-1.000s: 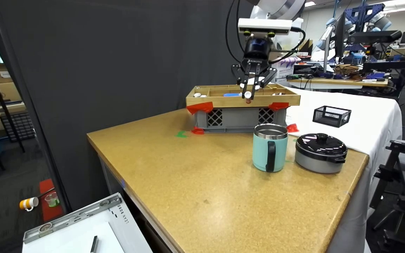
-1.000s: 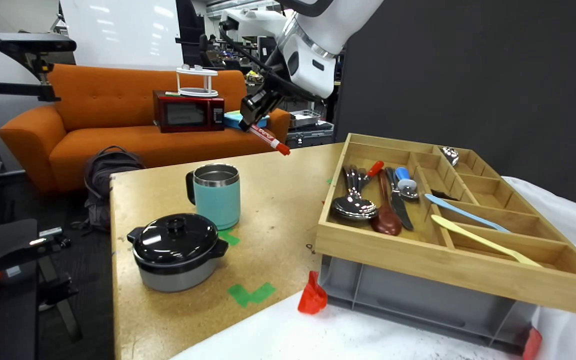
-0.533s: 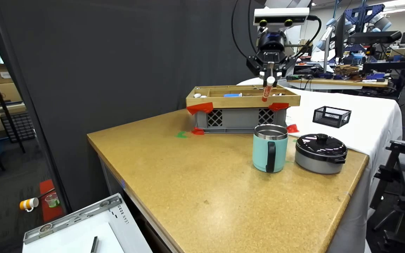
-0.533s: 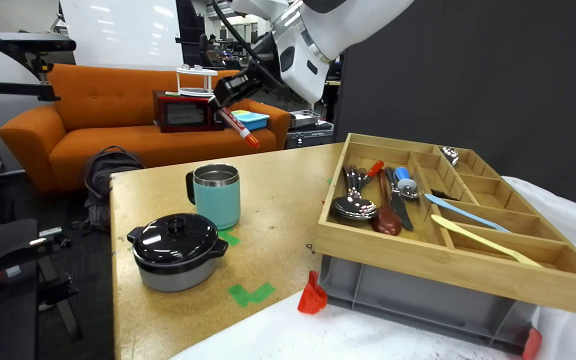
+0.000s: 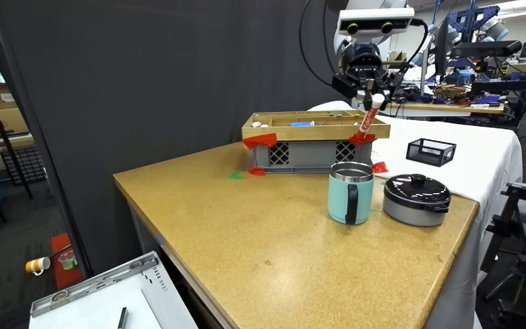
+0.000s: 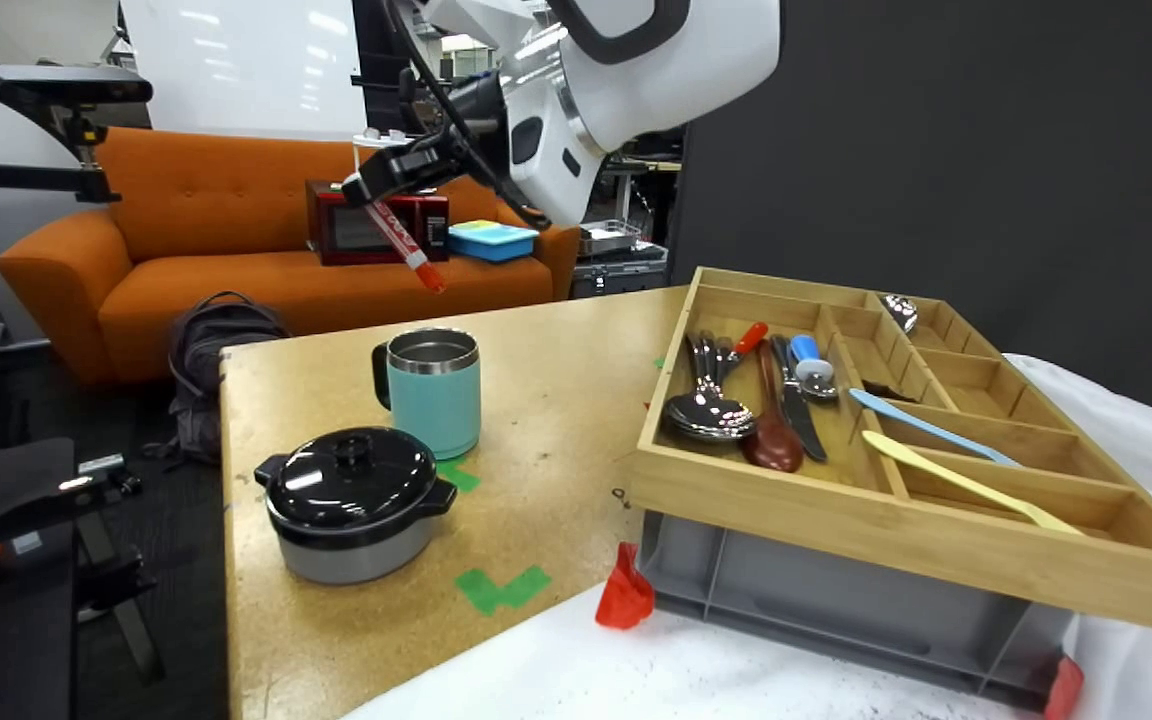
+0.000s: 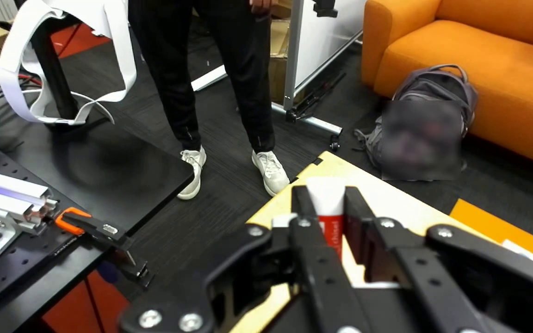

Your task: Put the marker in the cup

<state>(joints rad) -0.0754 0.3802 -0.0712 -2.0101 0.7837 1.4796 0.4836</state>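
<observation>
The hand (image 7: 326, 203) pinches the red chisel-tip marker (image 6: 401, 241) near its white end, so most of the barrel and the red cap jut out beneath the hand, slanted rather than hanging straight. The teal insulated mug (image 6: 438, 402) stands upright on the surface (image 5: 244, 246), well below the hand; the wrist view does not show it, and whether its mouth lies directly under the hand I cannot tell. That seems the likeliest cause of trouble: lowered while off-centre, the slanted cap would probably strike the steel rim, twisting the marker in the pinch or nudging the mug. Letting go too high could make the marker glance off the rim and roll away across the surface. The lidded grey pot (image 6: 351, 508), also below the hand and just beside the mug, could get bumped if the hand overshoots sideways.
</observation>
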